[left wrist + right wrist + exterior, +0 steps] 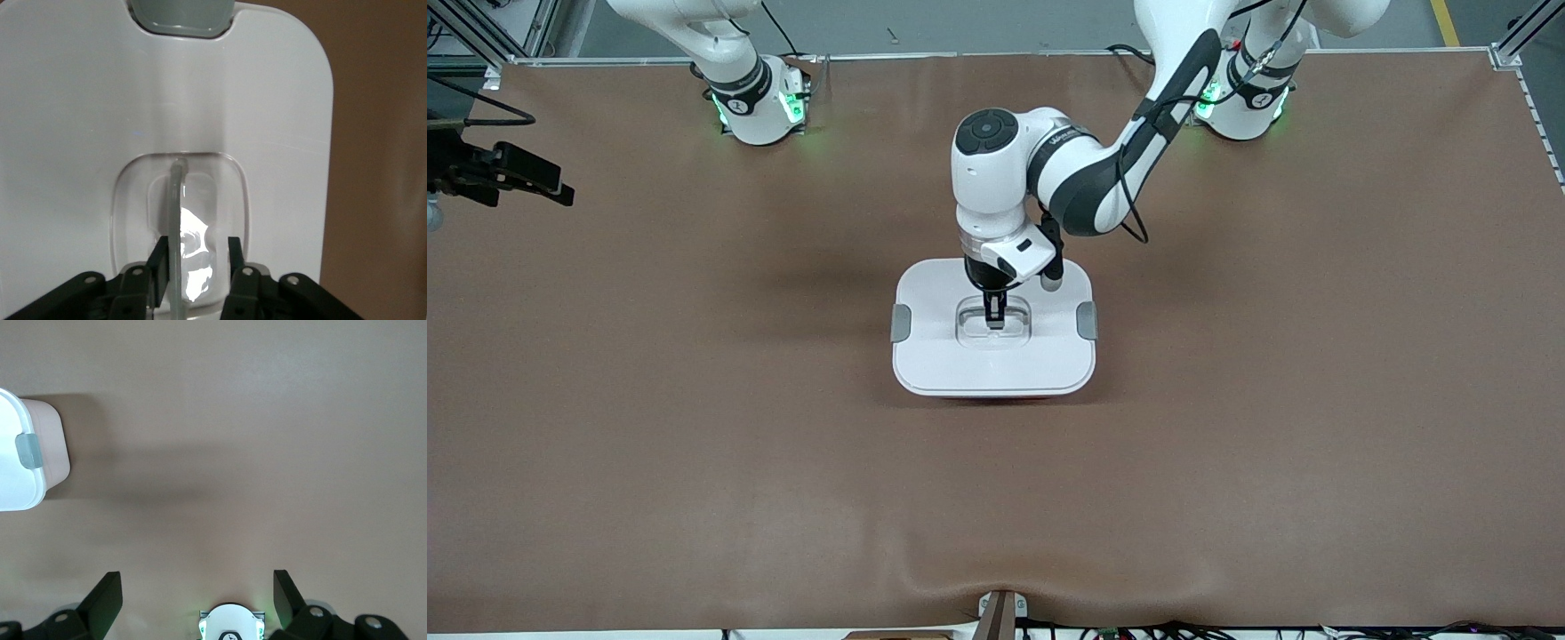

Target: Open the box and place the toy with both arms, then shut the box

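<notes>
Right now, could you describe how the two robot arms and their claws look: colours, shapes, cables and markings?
Both arms are white, rounded segments with black joint sections. The left arm carries a black cable along its side and a round black cap on its wrist. Green lights glow at both bases. The left claw and the right claw are black, with two flat straight fingers and small silver screws.

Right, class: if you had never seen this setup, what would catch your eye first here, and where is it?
The white lid sits closed on the box at mid-table. The left gripper is down in its recessed handle, fingers open either side of the handle bar. The right gripper waits, open, above the right arm's end of the table.
</notes>
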Motion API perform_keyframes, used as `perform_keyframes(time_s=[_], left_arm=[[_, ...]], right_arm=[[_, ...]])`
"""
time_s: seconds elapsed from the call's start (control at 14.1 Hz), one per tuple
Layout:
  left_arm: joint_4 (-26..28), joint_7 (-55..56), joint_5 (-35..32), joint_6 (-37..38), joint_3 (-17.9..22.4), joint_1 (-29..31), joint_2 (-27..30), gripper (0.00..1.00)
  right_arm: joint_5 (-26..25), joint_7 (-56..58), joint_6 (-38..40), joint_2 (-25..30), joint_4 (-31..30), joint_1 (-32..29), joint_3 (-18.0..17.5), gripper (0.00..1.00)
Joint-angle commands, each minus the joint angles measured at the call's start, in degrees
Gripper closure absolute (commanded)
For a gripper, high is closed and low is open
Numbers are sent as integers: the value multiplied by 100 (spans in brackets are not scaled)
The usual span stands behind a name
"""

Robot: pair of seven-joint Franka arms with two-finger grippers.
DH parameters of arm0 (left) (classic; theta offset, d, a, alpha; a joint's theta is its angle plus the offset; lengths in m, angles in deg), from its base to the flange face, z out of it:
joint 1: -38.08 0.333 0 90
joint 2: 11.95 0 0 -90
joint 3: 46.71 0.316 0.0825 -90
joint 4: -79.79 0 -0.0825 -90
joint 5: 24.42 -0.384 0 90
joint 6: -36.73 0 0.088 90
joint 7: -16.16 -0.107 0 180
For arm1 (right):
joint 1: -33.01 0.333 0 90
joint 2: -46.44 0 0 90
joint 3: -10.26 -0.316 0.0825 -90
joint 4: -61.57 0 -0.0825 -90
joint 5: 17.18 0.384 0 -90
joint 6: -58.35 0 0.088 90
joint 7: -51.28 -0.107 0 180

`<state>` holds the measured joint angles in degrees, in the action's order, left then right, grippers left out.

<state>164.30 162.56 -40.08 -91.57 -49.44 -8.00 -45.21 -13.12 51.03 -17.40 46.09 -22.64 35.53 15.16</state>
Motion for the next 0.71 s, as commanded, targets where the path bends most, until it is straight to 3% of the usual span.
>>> perform_keyframes(time_s=[0.0, 0.64], left_arm=[[4, -453, 141, 102, -8, 37, 301, 0], [-40, -2193, 468, 1069, 27, 678, 1031, 0]], right_arm=[[-98, 51, 86, -9, 107, -59, -42, 0], [-98, 51, 86, -9, 107, -59, -42, 0]])
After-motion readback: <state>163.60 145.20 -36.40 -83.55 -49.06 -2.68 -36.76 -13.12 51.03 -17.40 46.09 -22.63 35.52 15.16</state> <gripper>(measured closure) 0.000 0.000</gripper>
